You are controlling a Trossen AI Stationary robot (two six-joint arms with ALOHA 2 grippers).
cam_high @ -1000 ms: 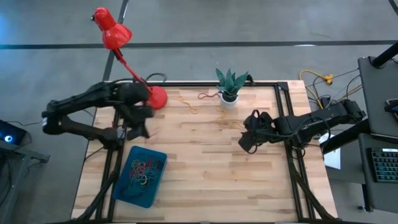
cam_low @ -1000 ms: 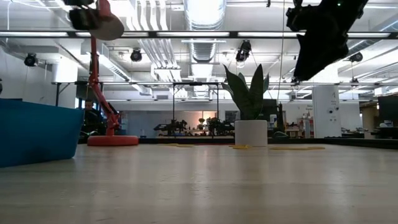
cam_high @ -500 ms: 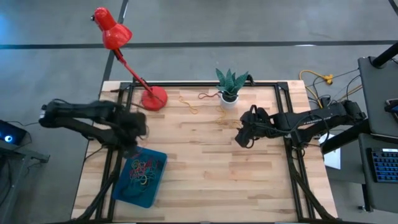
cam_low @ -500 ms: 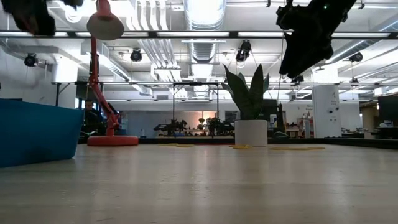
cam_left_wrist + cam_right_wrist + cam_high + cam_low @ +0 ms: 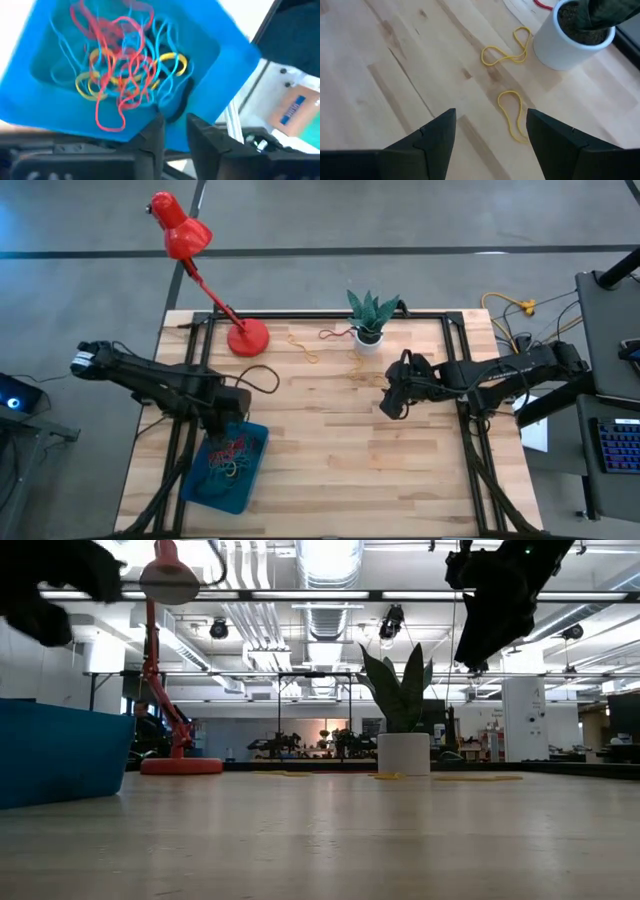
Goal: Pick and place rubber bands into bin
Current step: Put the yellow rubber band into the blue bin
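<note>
The left gripper [image 5: 172, 131] is hanging over the teal bin [image 5: 254, 463] holding a tangle of rubber bands [image 5: 125, 70], its jaws slightly parted and gripping nothing, while the right gripper [image 5: 490, 131], jaws spread wide, is hovering above 2 yellow bands [image 5: 512, 112] lying on the table [image 5: 330, 460] beside the white plant pot [image 5: 570, 47].
</note>
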